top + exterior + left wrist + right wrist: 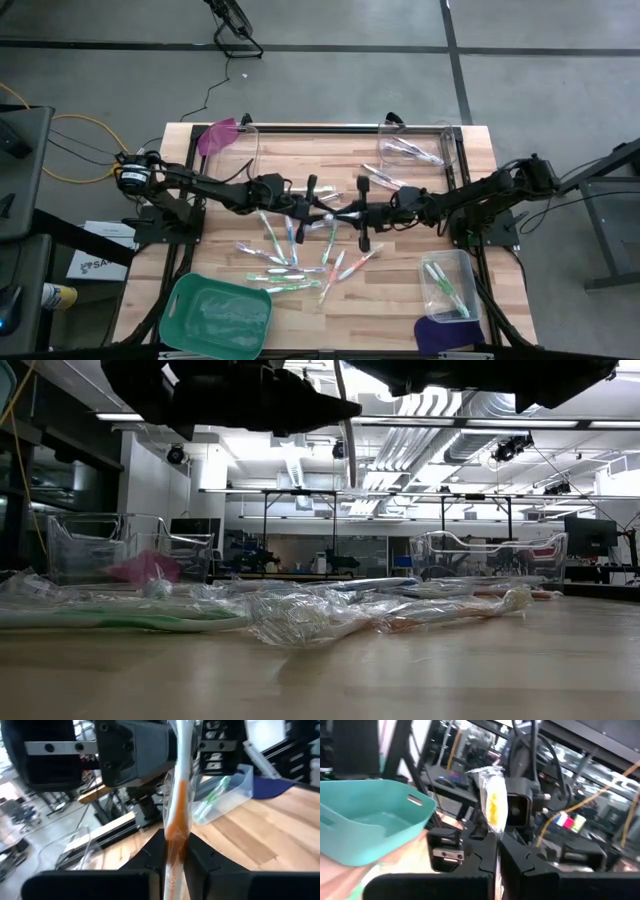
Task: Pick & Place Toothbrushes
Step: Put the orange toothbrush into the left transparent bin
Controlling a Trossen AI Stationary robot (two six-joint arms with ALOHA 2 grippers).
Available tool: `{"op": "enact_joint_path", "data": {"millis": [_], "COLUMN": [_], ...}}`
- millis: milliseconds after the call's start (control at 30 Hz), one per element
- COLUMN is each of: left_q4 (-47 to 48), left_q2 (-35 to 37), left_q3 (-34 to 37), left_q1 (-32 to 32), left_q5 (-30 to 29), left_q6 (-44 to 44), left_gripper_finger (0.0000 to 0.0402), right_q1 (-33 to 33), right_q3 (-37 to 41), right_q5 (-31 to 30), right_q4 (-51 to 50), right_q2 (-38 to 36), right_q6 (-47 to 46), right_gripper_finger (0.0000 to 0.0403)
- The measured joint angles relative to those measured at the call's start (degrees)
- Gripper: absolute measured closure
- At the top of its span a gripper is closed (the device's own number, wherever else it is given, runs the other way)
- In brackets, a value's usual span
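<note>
Orange-handled toothbrush (176,820): wrapped in clear film, held aloft at frame centre between both arms, apparently mid-handover.
Left gripper (175,851): fingers clamped on the wrapper's middle.
Right gripper (497,851): pinched shut on the same brush.
Loose toothbrushes (290,262): scattered below centre, awaiting sorting.
Clear bin (448,285): lower right, some brushes already inside.

Even, bright overhead light on the table (400,300), with soft shadows. The low view has glaring ceiling lights and a blurred foreground. Both wrist views are blurred and tilted.
</note>
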State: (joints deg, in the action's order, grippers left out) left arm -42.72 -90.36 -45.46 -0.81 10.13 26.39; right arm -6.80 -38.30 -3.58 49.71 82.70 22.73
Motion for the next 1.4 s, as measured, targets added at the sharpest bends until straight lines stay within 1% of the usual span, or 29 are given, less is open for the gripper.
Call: {"op": "enact_joint_path", "data": {"millis": [67, 133, 233, 300, 400, 533, 600, 667, 733, 800, 900, 1000, 1100, 1200, 1267, 1333, 1400], "left_q4": [0.54, 0.72, 0.90, 1.23, 3.15, 8.54, 12.16, 15.35, 19.03, 23.79, 30.28, 37.14, 42.59, 49.01, 54.53, 60.39, 66.20], "left_q2": [0.05, 0.05, 0.05, 0.08, 0.86, 3.08, 4.64, 6.46, 8.24, 9.79, 11.63, 12.80, 13.88, 14.92, 15.39, 15.48, 15.96], "left_q3": [0.01, 0.01, 0.01, 0.01, 0.04, 0.05, 0.09, 0.12, 0.12, 0.10, 0.08, 0.14, 0.14, 0.14, 0.14, 0.14, 0.14], "left_q1": [-0.05, -0.05, -0.03, -0.03, 0.03, 0.08, 0.08, 0.10, 0.10, 0.10, 0.20, 1.05, 2.44, 3.17, 3.08, 2.50, 1.22], "left_q5": [-1.27, -2.05, -2.42, -2.42, -3.10, -7.38, -10.74, -14.57, -19.37, -25.10, -35.15, -47.25, -58.75, -68.21, -71.88, -74.62, -75.59], "left_q6": [0.12, 0.15, 0.42, 0.83, 1.92, 3.52, 4.50, 5.60, 6.40, 6.47, 5.71, 3.88, 2.15, -1.90, -6.51, -12.87, -19.65], "left_gripper_finger": [0.0361, 0.0368, 0.0368, 0.0368, 0.0368, 0.0368, 0.0368, 0.0368, 0.0368, 0.0368, 0.0368, 0.0368, 0.0368, 0.0368, 0.0368, 0.0368, 0.0368], "right_q1": [-0.01, -0.01, -0.01, 0.03, 0.05, 0.06, -0.28, -0.73, -1.30, -1.73, -1.87, -1.82, -1.82, -1.82, -1.82, -1.82, -1.82], "right_q3": [0.00, 0.00, 0.00, 0.00, 0.00, 0.00, -0.02, -0.07, -0.07, -0.08, -0.09, -0.09, -0.09, -0.09, -0.09, -0.09, -0.09], "right_q5": [-2.48, -3.52, -3.77, -3.97, -4.27, -5.62, -7.19, -10.53, -14.61, -18.61, -23.38, -25.01, -25.06, -25.05, -25.05, -25.05, -25.05], "right_q4": [-0.18, -0.66, -0.83, -0.99, -2.84, -6.71, -8.71, -10.28, -12.40, -13.76, -15.40, -16.56, -17.09, -17.16, -17.40, -17.42, -17.42], "right_q2": [0.02, -0.18, -0.26, -0.30, -1.28, -3.44, -5.16, -6.73, -8.35, -9.45, -10.21, -10.21, -10.21, -10.21, -10.21, -10.21, -10.21], "right_q6": [-2.27, -4.64, -7.68, -9.78, -12.33, -13.08, -13.08, -12.94, -12.26, -12.08, -12.03, -12.01, -12.01, -11.99, -11.99, -11.99, -11.99], "right_gripper_finger": [0.0398, 0.0389, 0.0360, 0.0329, 0.0270, 0.0183, 0.0146, 0.0116, 0.0094, 0.0080, 0.0072, 0.0073, 0.0077, 0.0079, 0.0079, 0.0079, 0.0080]}}
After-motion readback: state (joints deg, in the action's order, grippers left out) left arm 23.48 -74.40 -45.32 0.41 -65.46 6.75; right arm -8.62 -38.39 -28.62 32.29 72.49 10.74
